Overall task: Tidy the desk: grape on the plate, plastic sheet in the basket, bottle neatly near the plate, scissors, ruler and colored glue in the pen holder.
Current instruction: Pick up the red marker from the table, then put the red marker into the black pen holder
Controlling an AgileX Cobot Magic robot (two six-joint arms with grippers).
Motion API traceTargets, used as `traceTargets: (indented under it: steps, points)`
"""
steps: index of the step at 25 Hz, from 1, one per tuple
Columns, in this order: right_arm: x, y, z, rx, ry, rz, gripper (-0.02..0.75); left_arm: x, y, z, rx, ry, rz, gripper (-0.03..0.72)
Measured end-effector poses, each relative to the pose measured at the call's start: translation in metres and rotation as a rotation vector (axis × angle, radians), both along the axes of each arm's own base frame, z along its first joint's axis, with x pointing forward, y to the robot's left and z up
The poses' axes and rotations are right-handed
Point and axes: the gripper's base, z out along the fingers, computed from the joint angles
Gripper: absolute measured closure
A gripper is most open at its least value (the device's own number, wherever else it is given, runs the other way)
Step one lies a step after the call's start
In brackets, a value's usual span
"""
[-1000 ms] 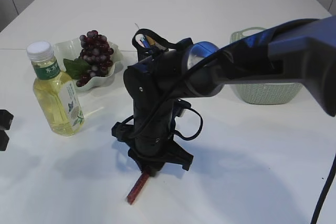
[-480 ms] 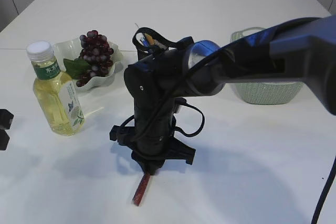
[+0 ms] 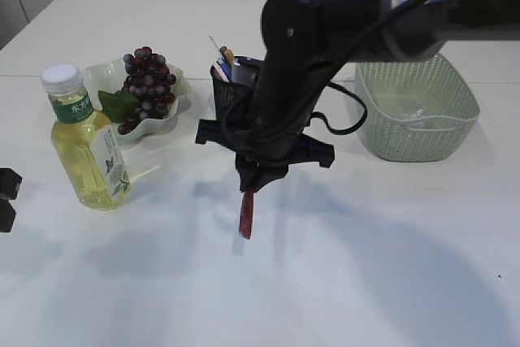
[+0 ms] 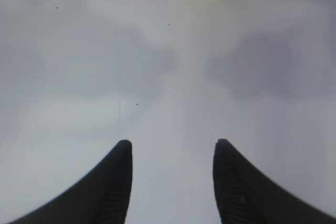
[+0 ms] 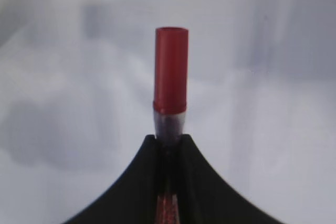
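Far left: the left gripper (image 4: 170, 177) hovers low over bare white table (image 3: 390, 266), its 2 dark fingers standing apart with nothing between them. Just beyond it stands the clear plastic bottle of yellow drink with a white cap (image 3: 83, 140), upright and close to the pale scalloped plate (image 3: 166, 123), which carries the bunch of dark purple grapes (image 3: 146, 87).

Centre: the black mesh pen holder (image 3: 231, 87) already shows several items standing in it, pens or pencils of different colours. The right gripper (image 3: 250, 187) hangs in front of it, jaws pinched narrowly on the red tube of colored glue (image 3: 246, 215); the tube dangles cap-up, clear of the table. The wrist view confirms the clamp on the tube's clear neck.

Right: the pale green plastic basket (image 3: 406, 140) holds something pale and crumpled, likely the sheet.

Step in hand, as judged: carrying the glue to the holder. The next move calls for raising the tube above the rim, centring it over the opening and lowering before release.
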Motion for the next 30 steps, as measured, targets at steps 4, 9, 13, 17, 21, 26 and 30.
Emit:
traceTargets:
  steps: [4,9,13,17,21,26,30]
  points:
    - [0.020,-0.029,0.014,0.092,-0.043,0.115,0.657,0.000,-0.001,0.000,-0.008,0.002,0.004,0.326]
    - [0.049,-0.069,0.022,0.234,-0.141,0.200,0.657,-0.001,-0.001,0.000,-0.011,0.014,0.007,0.326]
    - [0.068,-0.095,0.033,0.373,-0.294,0.287,0.657,-0.002,0.000,-0.001,-0.007,0.028,0.008,0.326]
    - [0.082,-0.110,0.047,0.498,-0.485,0.344,0.657,-0.002,0.000,-0.001,-0.007,0.029,0.008,0.326]
    - [0.096,-0.113,0.056,0.545,-0.683,0.414,0.657,-0.002,0.000,-0.001,-0.007,0.029,0.008,0.326]
    - [0.124,-0.109,0.063,0.519,-0.860,0.493,0.657,-0.003,0.000,-0.001,-0.006,0.031,0.008,0.326]
    - [0.153,-0.104,0.053,0.495,-0.934,0.528,0.657,-0.003,0.000,-0.001,-0.006,0.030,0.008,0.326]
